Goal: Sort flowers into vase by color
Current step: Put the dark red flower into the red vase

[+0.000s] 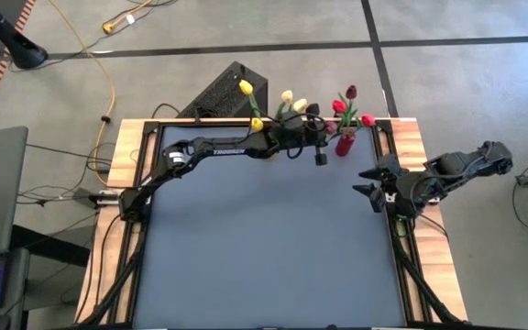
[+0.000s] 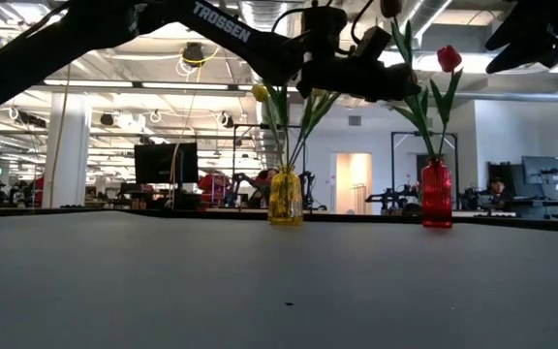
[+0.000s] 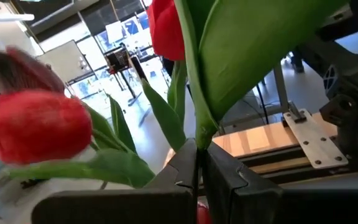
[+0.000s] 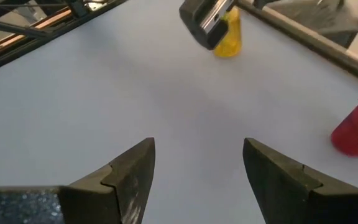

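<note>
At the table's far edge a yellow vase (image 2: pixel 285 197) holds yellow (image 1: pixel 246 87) and cream (image 1: pixel 293 101) tulips. To its right, a red vase (image 2: pixel 436 194) holds red tulips (image 1: pixel 367 120) and a dark red one (image 1: pixel 350 92). My left gripper (image 1: pixel 331 136) reaches level from the left, just above the red vase, and is shut on a dark red tulip (image 3: pixel 166 25). At the table's right edge, well off the surface, my right gripper (image 1: pixel 369 179) hangs open with nothing between its fingers (image 4: pixel 129 171). My left gripper pinches the dark red tulip's green stem (image 3: pixel 197 134) between its two fingers, among the leaves and well up the stem. The fingers come level from the table's left and lie across the stem. The stem stands nearly upright above the red vase; its lower end is hidden by the fingers.
Wooden rails (image 1: pixel 131 147) frame the grey table top on the left and right. A black box (image 1: pixel 223 92) sits just beyond the far edge, behind the yellow vase. The grey surface (image 1: pixel 264 238) in front of the vases carries no objects.
</note>
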Robot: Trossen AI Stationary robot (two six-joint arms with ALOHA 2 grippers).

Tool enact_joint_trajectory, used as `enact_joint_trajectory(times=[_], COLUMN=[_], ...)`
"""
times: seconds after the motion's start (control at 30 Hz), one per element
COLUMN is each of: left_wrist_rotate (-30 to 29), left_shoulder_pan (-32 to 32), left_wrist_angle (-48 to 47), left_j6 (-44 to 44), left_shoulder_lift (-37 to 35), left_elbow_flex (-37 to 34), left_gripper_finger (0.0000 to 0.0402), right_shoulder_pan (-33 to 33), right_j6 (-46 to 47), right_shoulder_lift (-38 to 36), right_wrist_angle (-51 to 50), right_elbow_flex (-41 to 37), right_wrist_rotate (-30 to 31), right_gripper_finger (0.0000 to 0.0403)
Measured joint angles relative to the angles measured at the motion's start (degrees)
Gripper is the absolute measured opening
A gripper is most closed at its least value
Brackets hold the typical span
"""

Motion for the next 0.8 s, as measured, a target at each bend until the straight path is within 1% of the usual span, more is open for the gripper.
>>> enact_joint_trajectory(times=[0.17,0.27,0.4,0.5,0.57,0.7,0.8], left_wrist_rotate=[0.0,0.0,-0.1,-1.0,-1.4,-1.4,-1.4], left_shoulder_pan=[0.0,0.0,0.0,0.0,0.0,-0.1,-0.1], left_wrist_angle=[0.0,0.0,-0.9,-0.9,-1.0,-1.5,-1.7], left_j6=[-0.2,-1.2,-2.3,-2.3,-2.3,-2.3,-2.3], left_shoulder_lift=[0.0,0.0,0.0,0.0,0.0,0.0,0.0], left_elbow_flex=[0.0,0.0,0.0,0.0,0.0,0.0,0.0], left_gripper_finger=[0.0008,0.0027,0.0058,0.0076,0.0084,0.0090,0.0091], right_shoulder_pan=[0.0,0.0,-0.3,-1.9,-3.6,-7.5,-11.0], right_j6=[-4.4,-7.0,-13.1,-21.5,-29.9,-46.0,-52.3], right_shoulder_lift=[0.0,0.0,0.0,0.8,2.0,5.4,7.9], right_wrist_angle=[0.8,3.0,9.8,16.4,21.2,30.1,35.4], right_elbow_flex=[0.0,0.0,0.0,0.0,0.0,0.0,0.0], right_wrist_rotate=[4.8,7.1,10.5,14.1,15.2,15.4,15.3], right_gripper_finger=[0.0270,0.0270,0.0270,0.0270,0.0270,0.0270,0.0270])
